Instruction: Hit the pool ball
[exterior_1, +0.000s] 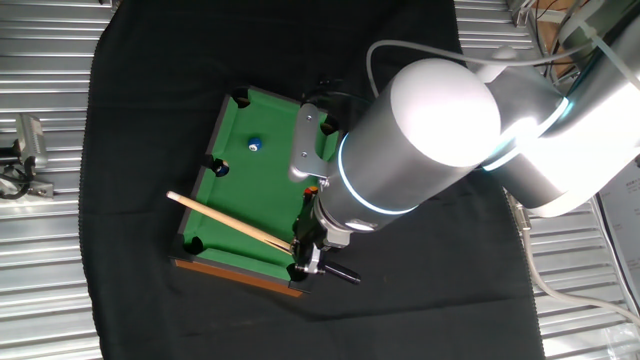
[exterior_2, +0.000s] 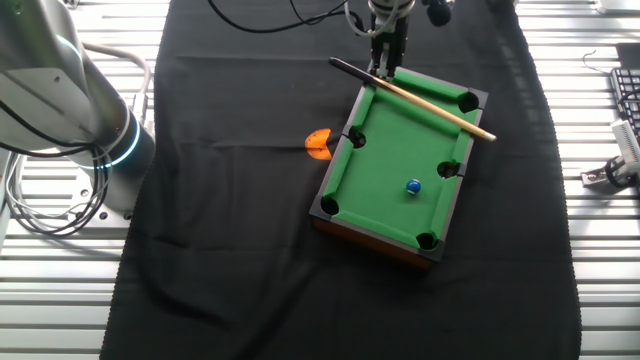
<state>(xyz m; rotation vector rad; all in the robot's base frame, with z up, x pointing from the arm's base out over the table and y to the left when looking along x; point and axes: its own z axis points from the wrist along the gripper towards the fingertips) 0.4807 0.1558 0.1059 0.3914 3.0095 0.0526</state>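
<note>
A tiny light-blue pool ball (exterior_1: 254, 144) (exterior_2: 413, 186) lies on the felt of the toy green pool table (exterior_1: 262, 215) (exterior_2: 385, 205). My gripper (exterior_1: 306, 247) (exterior_2: 385, 62) is shut on the dark butt end of a wooden cue stick (exterior_1: 225, 220) (exterior_2: 430, 105) at one end of the table. The cue lies slantwise across that end of the table, its pale tip past the side rail. The ball is well apart from the cue, toward the table's other half.
The pool table stands on a black cloth (exterior_1: 150, 120) (exterior_2: 240, 250) over a ribbed metal bench. A small orange object (exterior_2: 318, 144) lies on the cloth beside the table. My arm's large joint (exterior_1: 420, 130) hides part of the table in one view.
</note>
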